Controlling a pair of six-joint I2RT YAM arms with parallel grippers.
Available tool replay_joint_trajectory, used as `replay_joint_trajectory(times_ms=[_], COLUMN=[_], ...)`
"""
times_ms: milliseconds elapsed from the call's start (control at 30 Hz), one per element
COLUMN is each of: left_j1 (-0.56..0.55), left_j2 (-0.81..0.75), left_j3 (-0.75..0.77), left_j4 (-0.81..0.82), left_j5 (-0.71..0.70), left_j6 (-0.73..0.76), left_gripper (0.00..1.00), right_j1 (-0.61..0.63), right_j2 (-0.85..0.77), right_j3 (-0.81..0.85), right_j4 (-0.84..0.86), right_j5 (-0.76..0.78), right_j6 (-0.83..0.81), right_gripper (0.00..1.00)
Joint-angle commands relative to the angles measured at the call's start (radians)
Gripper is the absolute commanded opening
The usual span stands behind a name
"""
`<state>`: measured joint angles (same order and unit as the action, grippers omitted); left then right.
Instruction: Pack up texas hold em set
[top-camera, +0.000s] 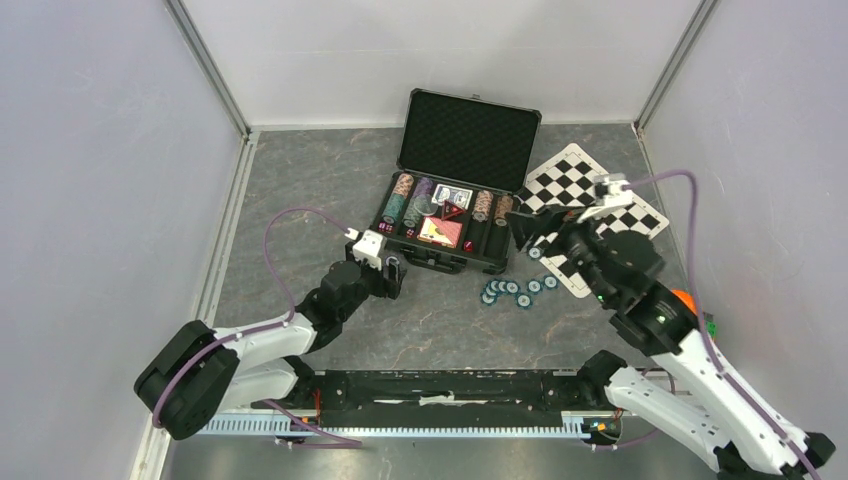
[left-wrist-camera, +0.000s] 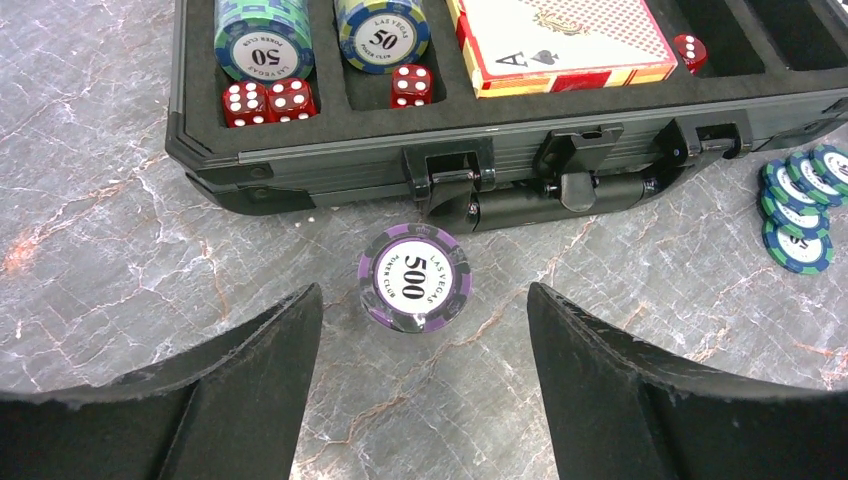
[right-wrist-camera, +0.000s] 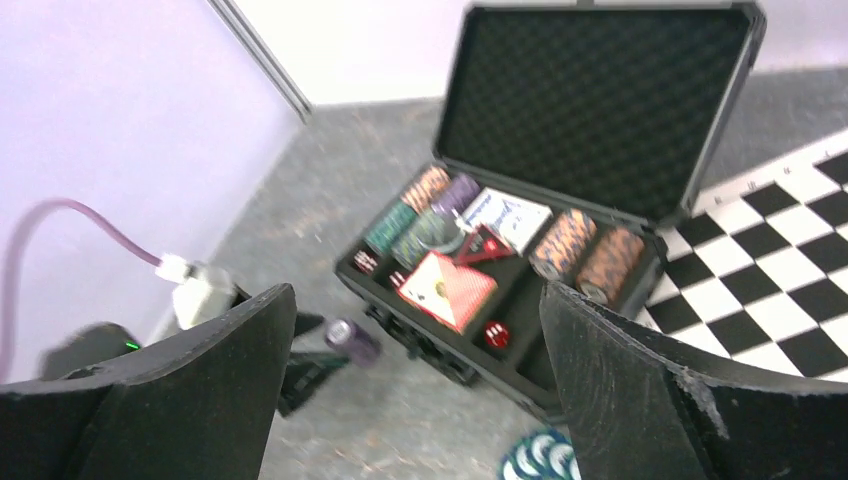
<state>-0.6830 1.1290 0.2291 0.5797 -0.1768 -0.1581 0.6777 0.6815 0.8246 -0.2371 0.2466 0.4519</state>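
bright, even overhead light, soft shadows. the right wrist view is blurred, smearing the case (right-wrist-camera: 600, 100); the left is sharp.

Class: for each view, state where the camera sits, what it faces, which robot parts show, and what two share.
Top external: above, behind the bases, looking down on the open case and both arms.
Left wrist: low, facing purple 500 chips before the case; own open jaws.
Right wrist: raised, facing the case from its right; own open jaws.
Shared: both wrist views show the red card deck.
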Motion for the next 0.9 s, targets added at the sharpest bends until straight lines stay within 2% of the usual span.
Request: replay_joint_trajectory(times_ms=[0,200,333,567,767,867], left_j1=[-0.004,-0.004,-0.004,-0.003,-0.004,-0.004], left_j2=[-0.009,-0.004,-0.027,-0.061,-0.056,-0.051], left_j3=[0.006,0.029,0.021,0.013,0.013,0.016], left_j4=[0.056,0.051,0.041,0.020,0.019,0.020], left_j5=[0.009,0.048,0.046,0.032,0.031,0.033], left_j6=[0.056,0.061,0.060,0.071,0.069,0.069], left_gripper=[0.80,0.80,0.80,0.80,0.80,0.80], right_j1=[-0.001,0.000,-0.001,-0.001,0.000,-0.001], right_j2=[-0.050,-0.177,-0.264,-0.183,-0.227,-0.209], right_j3=[0.063,-0.016,-0.095,-0.041,-0.069,-0.058], right_j4=[-0.029,0.098,0.161,0.094,0.112,0.107], right_j5=[0.013,-0.043,0.018,-0.013,-0.014,-0.028], right_j6=[0.098,0.095,0.108,0.106,0.087,0.063], right_gripper=[0.98,0.98,0.98,0.98,0.92,0.98])
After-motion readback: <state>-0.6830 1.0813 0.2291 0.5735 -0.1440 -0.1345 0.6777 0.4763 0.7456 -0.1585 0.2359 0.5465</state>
